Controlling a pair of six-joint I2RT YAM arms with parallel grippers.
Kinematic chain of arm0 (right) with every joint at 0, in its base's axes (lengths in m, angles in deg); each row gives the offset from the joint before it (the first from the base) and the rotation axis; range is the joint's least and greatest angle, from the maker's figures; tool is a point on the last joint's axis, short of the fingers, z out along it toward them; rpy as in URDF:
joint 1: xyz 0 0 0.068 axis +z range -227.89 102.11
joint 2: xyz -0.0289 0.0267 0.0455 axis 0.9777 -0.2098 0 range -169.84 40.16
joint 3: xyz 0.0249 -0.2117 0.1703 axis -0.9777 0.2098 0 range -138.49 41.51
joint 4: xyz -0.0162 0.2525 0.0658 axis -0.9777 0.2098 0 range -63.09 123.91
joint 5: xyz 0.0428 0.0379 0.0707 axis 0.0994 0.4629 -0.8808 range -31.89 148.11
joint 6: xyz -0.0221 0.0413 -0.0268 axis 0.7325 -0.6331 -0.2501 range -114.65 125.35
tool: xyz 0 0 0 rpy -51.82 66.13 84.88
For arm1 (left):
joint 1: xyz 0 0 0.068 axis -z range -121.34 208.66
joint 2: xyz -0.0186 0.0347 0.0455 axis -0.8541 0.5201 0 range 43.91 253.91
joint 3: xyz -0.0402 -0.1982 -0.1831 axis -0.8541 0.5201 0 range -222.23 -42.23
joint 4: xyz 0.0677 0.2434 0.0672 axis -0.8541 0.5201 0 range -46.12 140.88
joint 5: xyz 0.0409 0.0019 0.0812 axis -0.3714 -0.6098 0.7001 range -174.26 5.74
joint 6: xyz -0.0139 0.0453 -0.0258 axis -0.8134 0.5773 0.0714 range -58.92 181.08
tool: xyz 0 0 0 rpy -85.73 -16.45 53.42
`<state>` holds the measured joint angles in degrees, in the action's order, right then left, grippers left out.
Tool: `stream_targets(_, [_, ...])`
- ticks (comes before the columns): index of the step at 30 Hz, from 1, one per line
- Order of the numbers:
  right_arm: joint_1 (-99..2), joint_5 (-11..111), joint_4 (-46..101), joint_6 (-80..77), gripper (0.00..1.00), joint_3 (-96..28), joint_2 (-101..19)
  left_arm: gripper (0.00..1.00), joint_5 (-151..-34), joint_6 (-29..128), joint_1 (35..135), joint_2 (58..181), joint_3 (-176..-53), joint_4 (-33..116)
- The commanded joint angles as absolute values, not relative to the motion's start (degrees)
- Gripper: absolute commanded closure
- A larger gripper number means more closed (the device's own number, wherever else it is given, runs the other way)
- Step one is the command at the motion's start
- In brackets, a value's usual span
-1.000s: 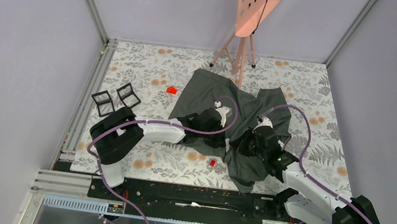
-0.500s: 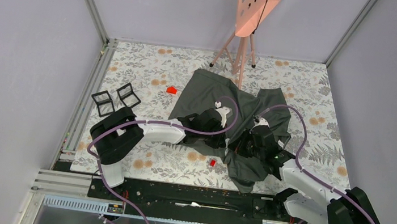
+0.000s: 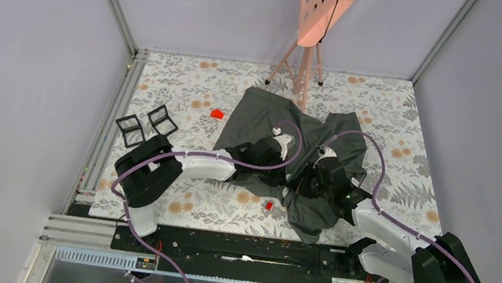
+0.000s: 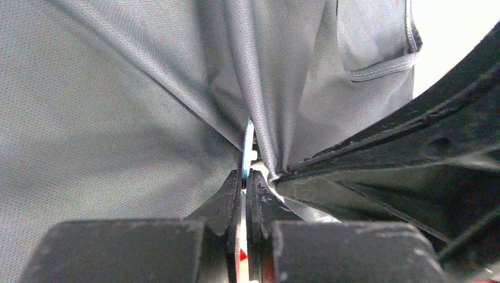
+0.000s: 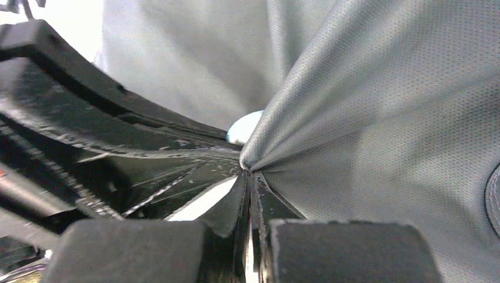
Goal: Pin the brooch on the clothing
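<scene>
Smack in the middle of the floral surface (image 3: 190, 83), the dark grey T-shirt (image 3: 266, 114) lies all bunched up, with both arms reaching into it. The left gripper (image 4: 244, 184) is pressed together on the brooch (image 4: 247, 141), a thin blue-white disc seen edge-on, tucked right against a fold of the shirt. The right gripper (image 5: 250, 177) is clamped tight too, pinching a ridge of the fabric just beside the other one. One small red piece (image 3: 217, 113) sits by the shirt's far left edge. Two black square frames (image 3: 145, 126) lie off to the left.
</scene>
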<state>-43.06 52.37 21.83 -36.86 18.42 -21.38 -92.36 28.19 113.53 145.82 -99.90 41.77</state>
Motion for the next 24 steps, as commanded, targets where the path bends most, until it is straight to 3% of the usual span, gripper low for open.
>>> stream_targets(1, [-42.5,51.3,21.5,-35.6,1.00,16.7,-24.4,1.00,-90.7,28.8,113.8,145.4,-102.0,40.6])
stream_targets(24, [-42.5,53.2,15.7,-36.6,1.00,20.0,-28.4,1.00,-101.6,21.8,111.9,138.6,-93.4,25.2])
